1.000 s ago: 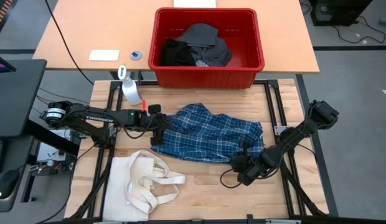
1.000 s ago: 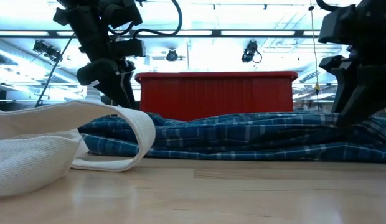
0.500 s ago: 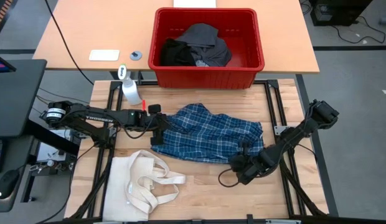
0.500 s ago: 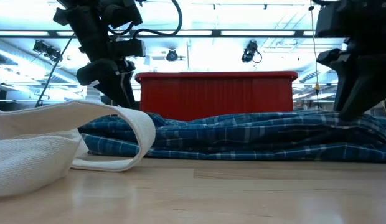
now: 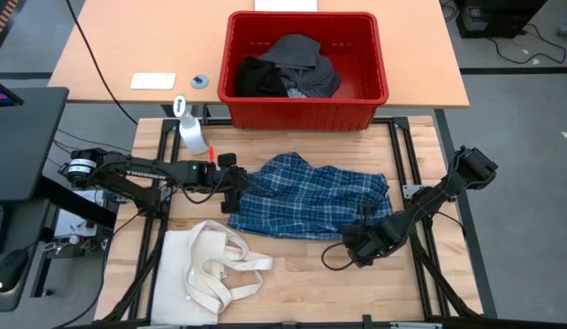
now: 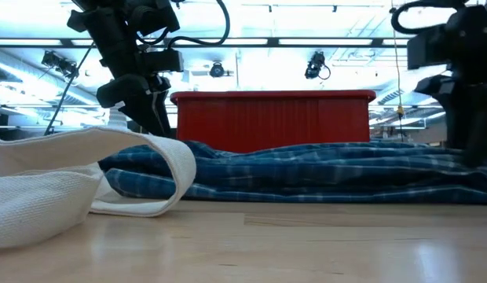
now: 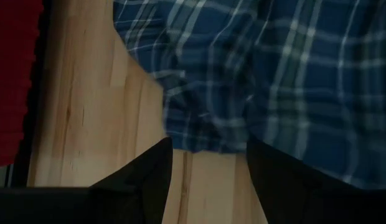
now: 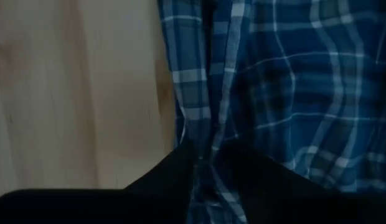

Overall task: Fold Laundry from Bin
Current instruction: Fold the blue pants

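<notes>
In the high view the right gripper (image 5: 361,239) has shifted a little toward the right of the frame, along the lower right edge of the blue plaid shirt (image 5: 306,196). The shirt has slid a little to the right with it, and the cloth now lies about as spread out as before, its right edge pulled straighter. In the low view the right arm has moved further toward the right edge of the frame, and the shirt lies flatter there.
</notes>
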`<state>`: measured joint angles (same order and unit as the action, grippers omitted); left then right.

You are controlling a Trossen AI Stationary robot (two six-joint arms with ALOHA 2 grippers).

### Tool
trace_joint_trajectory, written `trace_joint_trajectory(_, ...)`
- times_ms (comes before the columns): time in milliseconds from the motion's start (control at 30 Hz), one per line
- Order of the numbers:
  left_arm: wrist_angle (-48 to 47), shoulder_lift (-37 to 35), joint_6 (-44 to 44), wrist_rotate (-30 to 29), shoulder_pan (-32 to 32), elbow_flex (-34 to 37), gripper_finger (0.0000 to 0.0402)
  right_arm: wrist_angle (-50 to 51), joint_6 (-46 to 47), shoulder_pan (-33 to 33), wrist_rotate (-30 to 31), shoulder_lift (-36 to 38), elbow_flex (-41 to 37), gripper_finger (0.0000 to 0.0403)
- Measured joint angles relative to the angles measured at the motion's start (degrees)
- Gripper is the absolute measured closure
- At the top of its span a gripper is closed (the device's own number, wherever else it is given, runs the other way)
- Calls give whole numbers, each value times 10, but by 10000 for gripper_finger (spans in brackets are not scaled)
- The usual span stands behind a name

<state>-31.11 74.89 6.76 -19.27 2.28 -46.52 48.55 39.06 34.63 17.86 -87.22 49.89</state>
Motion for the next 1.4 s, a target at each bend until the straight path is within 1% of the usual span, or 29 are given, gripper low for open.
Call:
trace_joint_trajectory(233, 0, 0, 0, 0, 0, 0, 192, 4, 3, 9, 19, 0, 1, 224)
trace_joint_trajectory(367, 0, 0, 0, 0, 0, 0, 192, 59, 13, 10, 7, 0, 34, 204)
trace_joint_trajectory(433, 1, 0, -1, 3, 0, 0, 192, 110, 43, 15, 8, 0, 60, 203)
trace_joint_trajectory(500, 12, 0, -1, 27, 0, 0, 192, 150, 64, 25, 19, 0, 81, 204)
trace_joint_trajectory(600, 63, 7, -1, 69, 0, 0, 192, 188, 79, 42, 36, 0, 87, 205)
trace_joint_trajectory(667, 96, 14, 5, 76, 0, 0, 192, 190, 92, 51, 46, 0, 82, 205)
trace_joint_trajectory(800, 150, 43, 45, 76, 8, 0, 192, 183, 133, 62, 50, 0, 63, 206)
trace_joint_trajectory(900, 181, 75, 70, 76, 24, 0, 192, 181, 165, 69, 50, 0, 50, 205)
trace_joint_trajectory(1000, 204, 116, 86, 77, 44, 0, 192, 179, 175, 75, 50, 0, 42, 206)
trace_joint_trajectory(1100, 215, 158, 98, 88, 66, 0, 192, 182, 180, 77, 50, 0, 38, 206)
trace_joint_trajectory(1233, 203, 202, 103, 91, 93, 0, 192, 194, 183, 80, 44, 0, 38, 206)
trace_joint_trajectory(1333, 185, 209, 91, 77, 112, -4, 192, 197, 179, 81, 46, 0, 38, 206)
trace_joint_trajectory(1400, 163, 204, 81, 66, 121, -3, 192, 198, 168, 81, 58, 0, 38, 206)
